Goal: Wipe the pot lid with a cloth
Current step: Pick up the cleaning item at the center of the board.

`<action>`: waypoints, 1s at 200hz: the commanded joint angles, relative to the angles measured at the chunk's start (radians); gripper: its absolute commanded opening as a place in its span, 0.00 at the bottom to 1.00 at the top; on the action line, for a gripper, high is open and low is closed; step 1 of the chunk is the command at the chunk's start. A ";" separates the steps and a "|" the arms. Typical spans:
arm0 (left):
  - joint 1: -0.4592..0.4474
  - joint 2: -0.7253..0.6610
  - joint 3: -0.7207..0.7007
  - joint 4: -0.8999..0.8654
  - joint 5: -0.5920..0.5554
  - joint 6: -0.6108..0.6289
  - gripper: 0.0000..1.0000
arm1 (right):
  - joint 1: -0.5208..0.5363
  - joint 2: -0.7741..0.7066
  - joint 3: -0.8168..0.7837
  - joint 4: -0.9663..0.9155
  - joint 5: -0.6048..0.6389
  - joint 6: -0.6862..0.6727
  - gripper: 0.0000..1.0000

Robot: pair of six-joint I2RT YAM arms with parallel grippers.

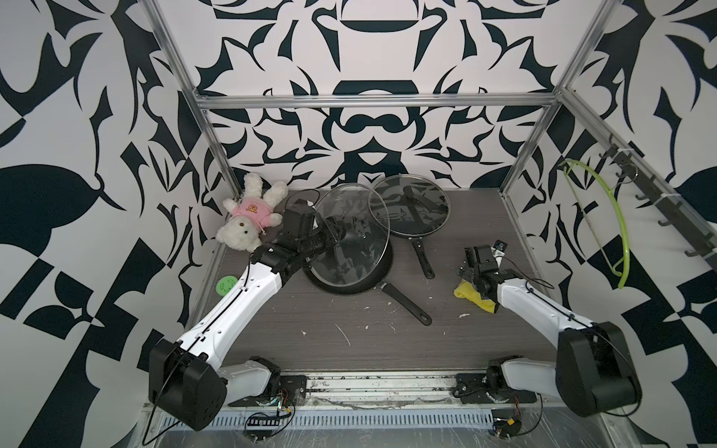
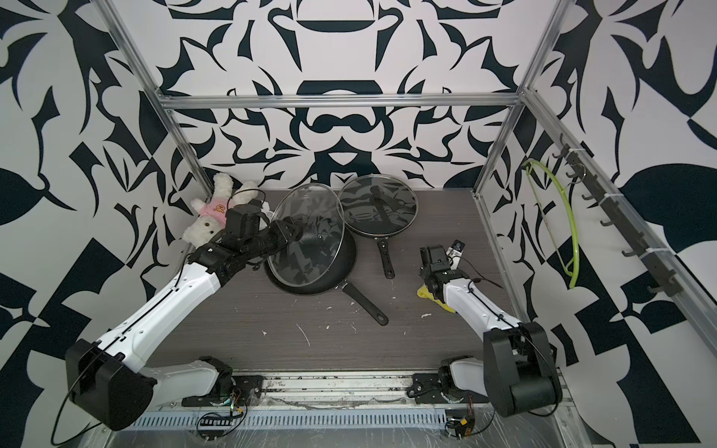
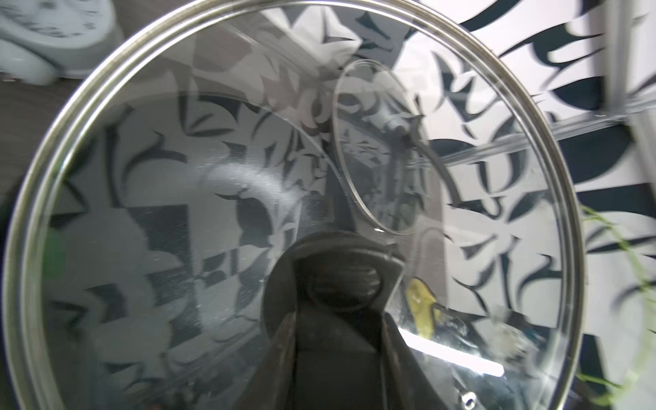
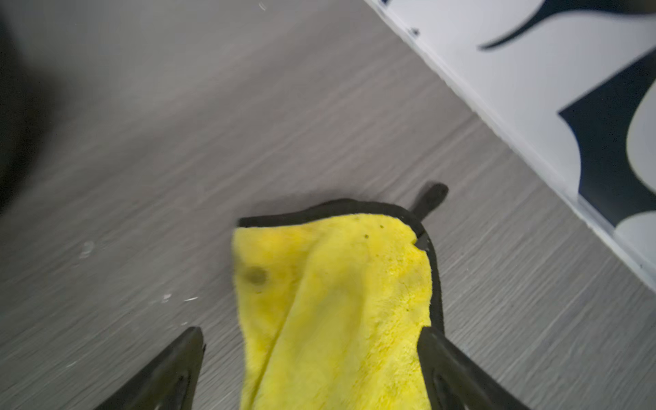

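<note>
Two jobs: left gripper (image 3: 339, 294) clamps lid (image 1: 351, 229) tilted above pan (image 1: 337, 289) for wiping; right gripper (image 4: 310, 333), jaws spread, straddles cloth (image 4: 337, 277) right of pan to grab it.

The left arm (image 1: 232, 306) is stretched forward and inward from its base, and the left gripper (image 3: 340, 312) is clamped on the knob (image 3: 342, 280) of the pot lid (image 3: 142, 213). The right arm (image 1: 535, 306) is bent at a raised elbow; the right gripper (image 4: 309, 340) is pointed down at the worktop (image 4: 142, 142), jaws spread to either side of the cloth (image 4: 337, 284).
</note>
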 commanded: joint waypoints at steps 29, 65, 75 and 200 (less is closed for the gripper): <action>0.028 -0.075 0.004 0.325 0.254 -0.022 0.00 | -0.030 0.104 0.049 -0.027 -0.076 0.160 0.80; 0.055 -0.070 -0.014 0.371 0.301 -0.062 0.00 | -0.035 0.154 0.038 -0.021 -0.117 0.202 0.71; 0.061 -0.068 -0.021 0.384 0.306 -0.068 0.00 | -0.038 0.172 0.035 -0.015 -0.136 0.210 0.65; 0.131 0.012 -0.048 0.623 0.473 -0.320 0.00 | -0.046 -0.202 -0.079 -0.018 -0.111 0.161 0.00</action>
